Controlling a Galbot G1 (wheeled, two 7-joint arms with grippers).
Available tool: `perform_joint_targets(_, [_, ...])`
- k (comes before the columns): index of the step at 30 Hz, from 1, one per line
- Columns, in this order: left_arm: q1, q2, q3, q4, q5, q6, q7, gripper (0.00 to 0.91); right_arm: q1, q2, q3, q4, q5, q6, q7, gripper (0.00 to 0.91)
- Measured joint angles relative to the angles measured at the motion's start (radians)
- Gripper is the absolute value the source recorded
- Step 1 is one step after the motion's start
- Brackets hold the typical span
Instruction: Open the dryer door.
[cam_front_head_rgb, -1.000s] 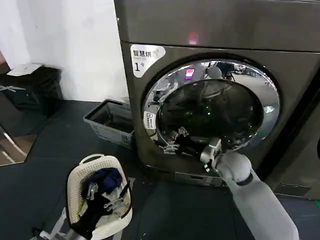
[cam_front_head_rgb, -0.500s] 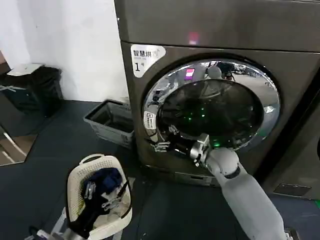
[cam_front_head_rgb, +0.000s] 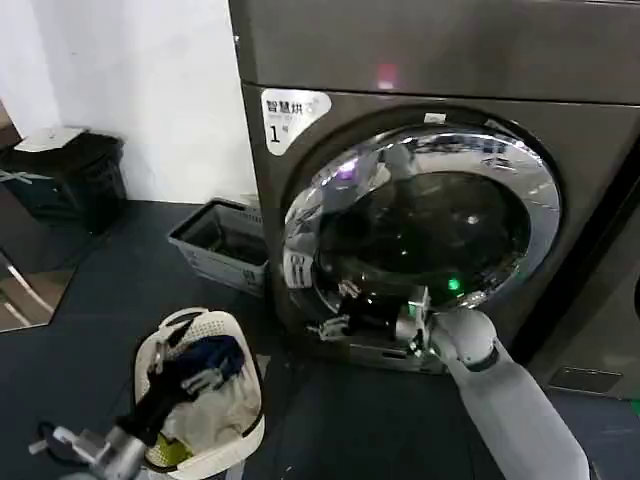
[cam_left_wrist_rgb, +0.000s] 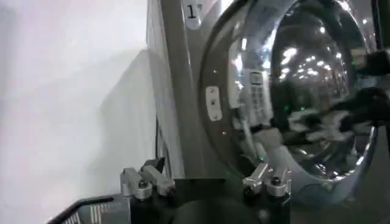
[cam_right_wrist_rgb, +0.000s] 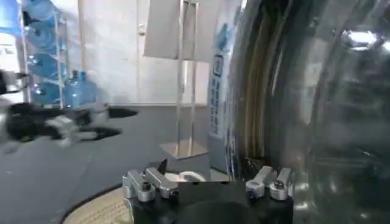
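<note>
Right gripper (cam_front_head_rgb: 335, 322) low at the lower-left edge of the dryer door (cam_front_head_rgb: 425, 225), at the end of a grey arm reaching up from the lower right. Fingers spread wide in the right wrist view (cam_right_wrist_rgb: 207, 182), nothing clamped between them; one fingertip (cam_right_wrist_rgb: 271, 181) just beside the chrome rim, contact impossible to tell.

Door ajar: left edge swung a little way off the dryer (cam_front_head_rgb: 420, 50), with a dark gap curving along the upper-left of the rim and the right edge close against the machine. Wide shiny rim around dark tinted glass, green glints on the glass. From the left wrist camera, rim (cam_left_wrist_rgb: 292, 91) standing clear of the grey-brown front panel.

White sticker (cam_front_head_rgb: 290, 112) marked "1" on the front panel above and left of the door; pink light (cam_front_head_rgb: 386, 75) on the band above that.

Left gripper (cam_front_head_rgb: 60, 440) down low on the robot's left, over a white laundry basket (cam_front_head_rgb: 245, 425), well apart from the door. Fingers wide apart in its own camera (cam_left_wrist_rgb: 206, 182), holding nothing.

Basket on the dark floor, holding blue and white clothes (cam_front_head_rgb: 205, 360). Grey floor bin (cam_front_head_rgb: 215, 245) against the dryer's left side, near the white wall.
</note>
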Motion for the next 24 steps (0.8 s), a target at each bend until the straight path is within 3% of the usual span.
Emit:
perform_joint_targets(4, [-0.052, 0.067, 0.028, 0.034, -0.033, 0.027, -0.039, 0.907, -0.036, -0.017, 0.021, 0.042, 0.01, -0.006, -0.04, 0.907])
perform_joint_targets(9, [-0.12, 0.122, 0.056, 0.077, -0.07, 0.091, -0.013, 0.907, -0.084, -0.037, 0.051, 0.098, 0.03, -0.005, -0.07, 0.907])
perform_joint_targets(24, [-0.369, 0.267, 0.244, 0.267, -0.231, 0.048, -0.035, 0.907, -0.219, -0.143, 0.187, 0.237, 0.141, -0.016, -0.207, 0.907])
